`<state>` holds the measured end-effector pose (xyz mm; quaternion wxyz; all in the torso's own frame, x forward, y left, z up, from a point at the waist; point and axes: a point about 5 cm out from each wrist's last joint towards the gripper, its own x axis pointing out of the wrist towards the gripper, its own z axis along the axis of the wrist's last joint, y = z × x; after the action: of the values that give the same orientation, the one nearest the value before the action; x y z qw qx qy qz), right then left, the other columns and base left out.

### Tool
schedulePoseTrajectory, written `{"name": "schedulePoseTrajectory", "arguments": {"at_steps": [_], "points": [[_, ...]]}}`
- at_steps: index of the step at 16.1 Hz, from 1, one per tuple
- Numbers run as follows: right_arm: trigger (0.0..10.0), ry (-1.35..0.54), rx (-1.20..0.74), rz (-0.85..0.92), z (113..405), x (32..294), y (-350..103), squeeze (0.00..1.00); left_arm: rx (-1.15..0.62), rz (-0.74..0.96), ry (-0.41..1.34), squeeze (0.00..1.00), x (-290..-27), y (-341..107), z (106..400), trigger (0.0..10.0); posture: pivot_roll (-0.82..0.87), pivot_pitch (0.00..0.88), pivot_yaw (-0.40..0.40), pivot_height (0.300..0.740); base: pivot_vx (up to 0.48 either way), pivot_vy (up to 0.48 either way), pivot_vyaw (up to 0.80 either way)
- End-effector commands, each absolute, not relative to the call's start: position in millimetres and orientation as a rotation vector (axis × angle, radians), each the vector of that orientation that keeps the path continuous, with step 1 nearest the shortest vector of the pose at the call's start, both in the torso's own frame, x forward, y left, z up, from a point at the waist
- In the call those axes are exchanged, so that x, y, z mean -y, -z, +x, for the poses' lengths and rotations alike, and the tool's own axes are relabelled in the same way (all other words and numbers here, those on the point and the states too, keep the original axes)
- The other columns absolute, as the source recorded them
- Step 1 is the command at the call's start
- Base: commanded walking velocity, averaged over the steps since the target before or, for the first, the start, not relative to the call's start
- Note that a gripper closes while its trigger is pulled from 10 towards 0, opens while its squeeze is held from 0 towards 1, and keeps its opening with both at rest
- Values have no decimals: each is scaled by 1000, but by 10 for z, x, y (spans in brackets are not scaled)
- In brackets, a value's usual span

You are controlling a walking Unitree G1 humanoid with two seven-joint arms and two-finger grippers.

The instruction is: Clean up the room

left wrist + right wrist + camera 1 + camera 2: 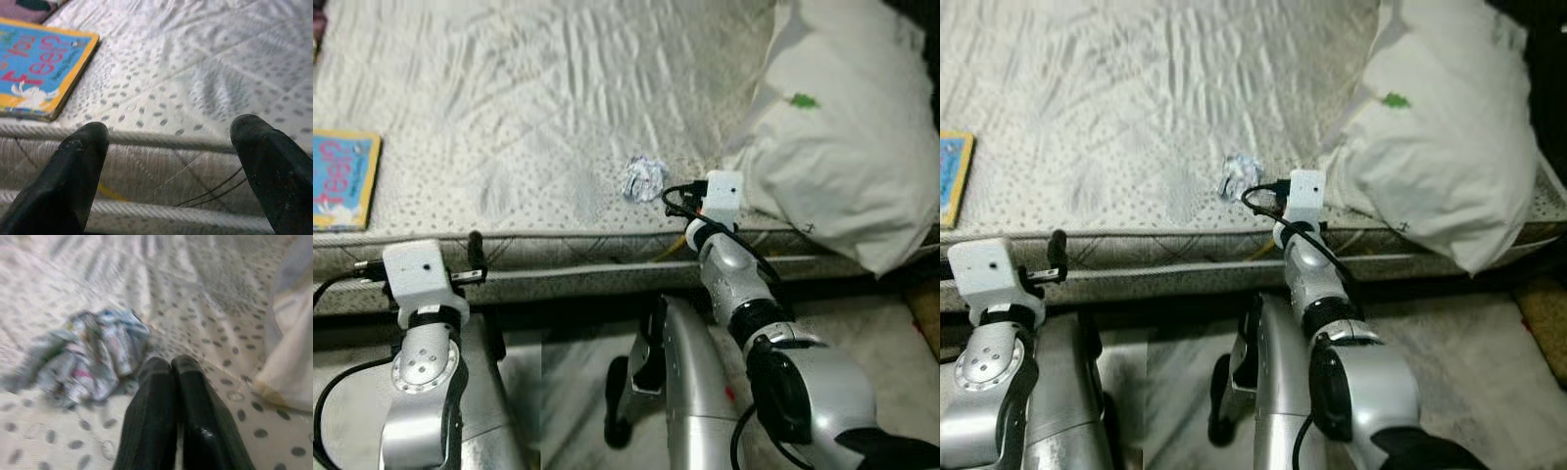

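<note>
A crumpled, printed wrapper (644, 178) lies on the dotted white mattress (509, 117) near its front edge. My right gripper (171, 364) reaches over that edge with its fingers shut together and nothing between them. Its tips sit just beside the wrapper (85, 357), close to it but not on it. My left gripper (171, 129) hovers open at the mattress's front side, low and to the left. A blue and yellow picture book (342, 181) rests on the bed at the far left, beyond the left gripper.
A large white pillow (842, 127) lies on the right of the bed and overhangs the front edge, close to my right wrist. The mattress side (607, 259) runs across in front of me. Pale floor (862, 313) lies below.
</note>
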<state>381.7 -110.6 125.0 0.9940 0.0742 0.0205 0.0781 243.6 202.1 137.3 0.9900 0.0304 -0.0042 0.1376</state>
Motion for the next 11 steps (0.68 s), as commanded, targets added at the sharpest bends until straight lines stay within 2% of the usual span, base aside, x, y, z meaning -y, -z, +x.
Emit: {"name": "schedulePoseTrajectory", "arguments": {"at_steps": [1, 6, 11], "points": [[10000, -148, -25, 177, 3797, 1180, -1228, 1000, -14, 52, -258, 0, -1989, -1307, 2405, 10000, 190, 155, -152, 487, 0, 0, 0], [10000, -206, 45, 195, 3751, 991, -1280, 1000, -82, 42, -214, 0, -1996, -1191, 2190, 10000, 178, 210, -100, 487, 0, 0, 0], [10000, -213, 103, 264, 3782, 752, -1462, 1000, -98, 69, -176, 0, -1967, -1341, 1932, 10000, 268, 332, -82, 487, 0, 0, 0]]}}
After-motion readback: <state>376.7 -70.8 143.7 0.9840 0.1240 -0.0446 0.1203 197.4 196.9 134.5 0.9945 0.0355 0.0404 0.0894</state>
